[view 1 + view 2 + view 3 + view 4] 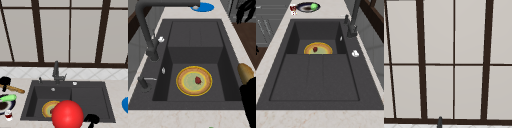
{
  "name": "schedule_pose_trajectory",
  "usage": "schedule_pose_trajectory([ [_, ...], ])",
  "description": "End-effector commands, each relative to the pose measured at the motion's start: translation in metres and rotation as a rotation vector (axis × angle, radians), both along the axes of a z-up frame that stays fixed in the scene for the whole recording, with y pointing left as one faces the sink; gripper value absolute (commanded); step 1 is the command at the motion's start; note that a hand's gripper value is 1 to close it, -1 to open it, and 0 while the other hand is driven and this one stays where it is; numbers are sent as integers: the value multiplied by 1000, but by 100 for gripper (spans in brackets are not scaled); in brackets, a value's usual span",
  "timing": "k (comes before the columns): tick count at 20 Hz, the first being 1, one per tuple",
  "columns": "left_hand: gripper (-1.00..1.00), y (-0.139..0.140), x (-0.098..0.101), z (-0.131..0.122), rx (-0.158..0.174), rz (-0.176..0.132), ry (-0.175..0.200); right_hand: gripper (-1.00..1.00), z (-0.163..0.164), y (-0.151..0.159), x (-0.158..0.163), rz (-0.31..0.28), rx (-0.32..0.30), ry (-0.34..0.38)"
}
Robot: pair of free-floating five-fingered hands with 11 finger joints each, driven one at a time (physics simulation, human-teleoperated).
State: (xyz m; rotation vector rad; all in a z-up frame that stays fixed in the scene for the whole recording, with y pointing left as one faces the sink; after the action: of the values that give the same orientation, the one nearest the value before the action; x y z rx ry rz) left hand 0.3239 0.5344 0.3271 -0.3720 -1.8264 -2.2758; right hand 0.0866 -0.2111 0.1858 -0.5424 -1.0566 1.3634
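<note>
My left hand (5, 81) is at the far left, above the counter, shut on the end of a baguette. In the left side view the same hand (249, 100) is at the bottom right, with the baguette's rounded end (245, 72) sticking out past it. My right hand (91, 120) hangs at the sink's front edge, just right of a big red ball (67, 115). I cannot tell whether it touches the ball. In the left side view its fingers (246, 11) hang loose, off the counter's front.
A yellow plate (194, 80) with a small red bit lies in the left basin of the black sink (105, 100). The faucet (56, 72) stands behind. A dark bowl (5, 105) with a green thing and a small glass (8, 115) sit left, a blue plate (125, 104) right.
</note>
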Motion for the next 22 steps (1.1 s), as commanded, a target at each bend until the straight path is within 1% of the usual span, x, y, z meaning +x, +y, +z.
schedule_pose_trajectory([
  [1,100,-26,-4,1,0,21,0,0,0,0,0,0,0,0],
  [4,100,-44,-9,-1,-1,36,8,0,0,0,0,0,0,0],
  [5,100,-51,-10,-1,2,29,16,0,0,0,0,0,0,0],
  [6,100,-59,-11,-1,2,24,14,0,0,0,0,0,0,0],
  [11,100,-91,-15,-3,5,27,8,0,0,0,0,0,0,0],
  [16,100,-124,-20,-4,7,26,11,0,0,0,0,0,0,0],
  [20,100,-150,-24,-4,9,26,6,0,0,0,0,0,0,0],
  [22,100,-163,-27,-5,11,30,7,0,0,0,0,0,0,0],
])
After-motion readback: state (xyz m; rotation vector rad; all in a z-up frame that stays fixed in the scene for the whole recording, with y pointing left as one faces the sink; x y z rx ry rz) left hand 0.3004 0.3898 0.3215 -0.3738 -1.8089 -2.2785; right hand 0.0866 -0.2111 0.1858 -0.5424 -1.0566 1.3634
